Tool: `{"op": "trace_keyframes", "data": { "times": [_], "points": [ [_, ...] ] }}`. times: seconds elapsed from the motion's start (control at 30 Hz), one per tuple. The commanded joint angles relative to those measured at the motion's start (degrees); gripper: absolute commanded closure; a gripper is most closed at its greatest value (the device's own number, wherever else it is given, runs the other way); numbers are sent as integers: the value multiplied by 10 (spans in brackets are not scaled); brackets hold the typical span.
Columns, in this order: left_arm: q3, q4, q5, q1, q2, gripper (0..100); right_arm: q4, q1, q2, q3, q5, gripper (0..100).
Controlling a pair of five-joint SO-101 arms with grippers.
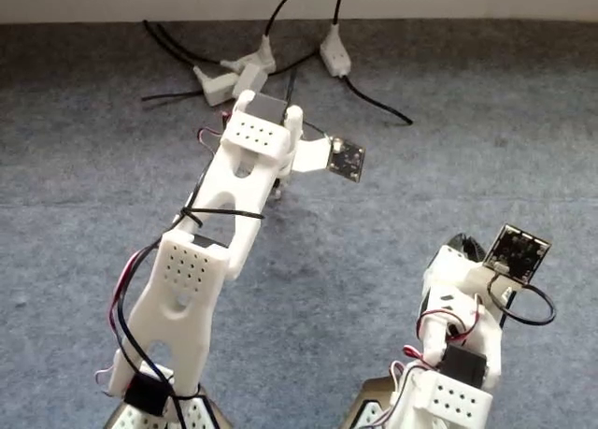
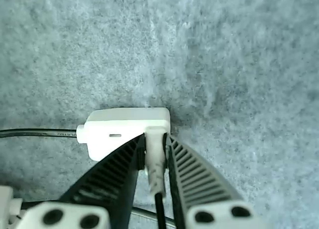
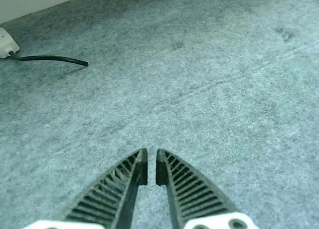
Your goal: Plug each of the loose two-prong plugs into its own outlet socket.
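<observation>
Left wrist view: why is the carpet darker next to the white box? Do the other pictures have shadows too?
Left wrist view: the socket box and the left gripper holding the plug stand in the light, so a soft shadow falls beside them. High view: even light, a faint shadow under the left arm. Right wrist view: a thin shadow along the black cable, no glare.

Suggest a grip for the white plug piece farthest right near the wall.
Probably pinch the white plug piece across its long sides, coming from above. It lies flat on the carpet, and black cords leave both its ends, so the ends are blocked.
</observation>
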Motion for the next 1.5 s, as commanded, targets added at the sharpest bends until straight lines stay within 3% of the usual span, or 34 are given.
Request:
{"op": "trace_keyframes", "data": {
  "times": [0.0,0.23,0.43,0.63,0.87,1.13,1.47],
  "points": [
    [12,46,-152,26,51,994,-14,-5,0,59,7,947],
    [-9,78,-144,34,44,994,-14,-5,0,59,7,947],
    [-10,77,-25,58,-51,987,-14,-5,0,59,7,947],
    [-10,67,65,64,-151,818,-14,-5,0,59,7,947],
    [-10,-5,168,59,-240,810,-14,-5,0,59,7,947],
    [-9,-136,396,24,-312,810,-14,-5,0,60,7,947],
    [-44,-125,736,-88,-361,810,-14,-7,0,60,7,947]
  ]
}}
